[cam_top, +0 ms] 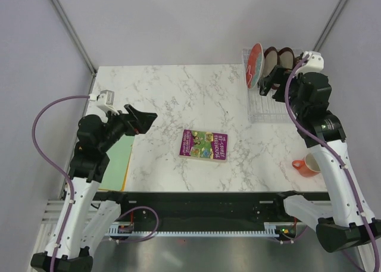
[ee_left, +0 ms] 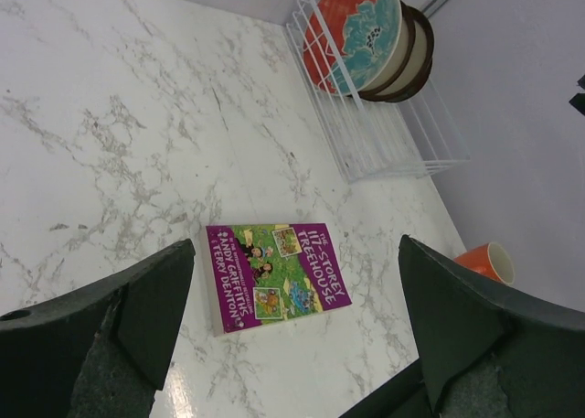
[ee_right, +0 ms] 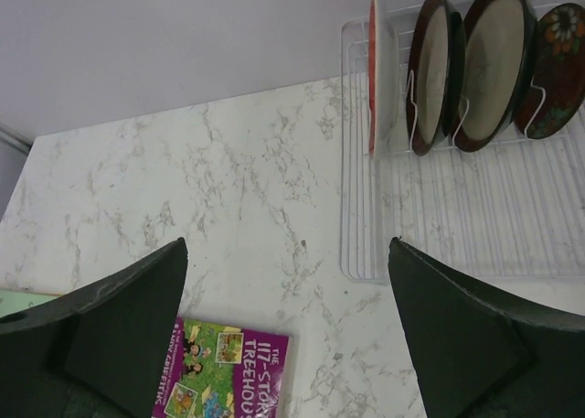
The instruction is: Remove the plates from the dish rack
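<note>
Since all the plates [ee_right: 431, 70] stand in the rack [ee_right: 457, 226] and both pairs of jaws gape empty, you have the whole unloading ahead.

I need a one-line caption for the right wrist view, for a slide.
Open right end effector facing upright plates in the clear dish rack, purple book on the marble table.

Bright, even, diffuse light fills all three views, leaving only faint, soft shadows. A pale sheen lies on the marble table [ee_left: 196, 391] at the lower left of the left wrist view. The dark fingers [ee_left: 101, 336] in that view's lower corners, and the fingers [ee_right: 457, 336] in the right wrist view, look underlit and slightly soft.
</note>
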You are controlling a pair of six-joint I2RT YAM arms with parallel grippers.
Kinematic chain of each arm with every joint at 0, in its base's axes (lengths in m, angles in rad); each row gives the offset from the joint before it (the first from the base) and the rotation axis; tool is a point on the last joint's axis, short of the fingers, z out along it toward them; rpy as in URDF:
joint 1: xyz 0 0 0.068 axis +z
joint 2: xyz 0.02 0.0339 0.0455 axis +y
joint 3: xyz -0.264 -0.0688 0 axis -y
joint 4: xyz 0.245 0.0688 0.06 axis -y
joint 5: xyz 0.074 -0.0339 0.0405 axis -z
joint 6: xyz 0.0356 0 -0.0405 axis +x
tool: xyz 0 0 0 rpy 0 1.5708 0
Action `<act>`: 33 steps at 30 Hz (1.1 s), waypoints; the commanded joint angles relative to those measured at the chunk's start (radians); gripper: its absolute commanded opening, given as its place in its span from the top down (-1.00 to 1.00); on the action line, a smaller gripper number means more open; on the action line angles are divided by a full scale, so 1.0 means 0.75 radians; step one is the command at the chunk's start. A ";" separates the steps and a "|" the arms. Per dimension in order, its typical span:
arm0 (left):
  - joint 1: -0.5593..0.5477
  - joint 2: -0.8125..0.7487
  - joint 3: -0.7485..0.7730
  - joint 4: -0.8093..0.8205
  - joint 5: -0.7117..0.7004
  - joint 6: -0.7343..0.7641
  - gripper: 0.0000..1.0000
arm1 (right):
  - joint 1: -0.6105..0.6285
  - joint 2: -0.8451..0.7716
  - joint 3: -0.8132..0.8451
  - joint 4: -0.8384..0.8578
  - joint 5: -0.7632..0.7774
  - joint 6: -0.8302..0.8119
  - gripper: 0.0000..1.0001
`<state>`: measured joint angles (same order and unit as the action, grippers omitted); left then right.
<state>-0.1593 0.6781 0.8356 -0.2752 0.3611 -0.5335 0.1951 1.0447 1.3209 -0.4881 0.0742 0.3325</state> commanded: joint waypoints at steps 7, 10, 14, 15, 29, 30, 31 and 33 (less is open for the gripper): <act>-0.002 0.084 0.093 -0.075 -0.076 -0.062 -1.00 | -0.013 0.094 -0.017 0.425 -0.197 0.230 -0.96; 0.000 0.133 0.115 -0.112 -0.066 -0.025 -1.00 | -0.015 0.318 0.197 0.346 0.096 0.134 -0.96; 0.000 0.202 0.111 -0.112 -0.068 -0.027 -0.99 | -0.015 0.845 0.751 0.046 0.347 -0.056 -0.96; 0.000 0.221 0.121 -0.112 -0.070 -0.025 -0.99 | -0.013 0.932 0.870 -0.072 0.389 -0.105 -0.96; 0.002 0.415 0.115 0.001 0.050 0.100 -0.99 | -0.013 1.544 1.335 -0.161 0.658 -0.310 -0.96; 0.002 0.423 0.113 0.005 0.050 0.098 -1.00 | -0.011 1.554 1.333 -0.161 0.660 -0.316 -0.96; 0.002 0.425 0.109 0.003 0.050 0.100 -0.99 | -0.011 1.567 1.329 -0.159 0.666 -0.318 -0.96; 0.002 0.431 0.101 0.009 0.054 0.092 -1.00 | -0.013 1.579 1.323 -0.151 0.682 -0.329 -0.94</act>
<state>-0.1589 0.9970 0.9112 -0.3199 0.3729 -0.4999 0.1867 2.2238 2.2791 -0.6144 0.5259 0.1188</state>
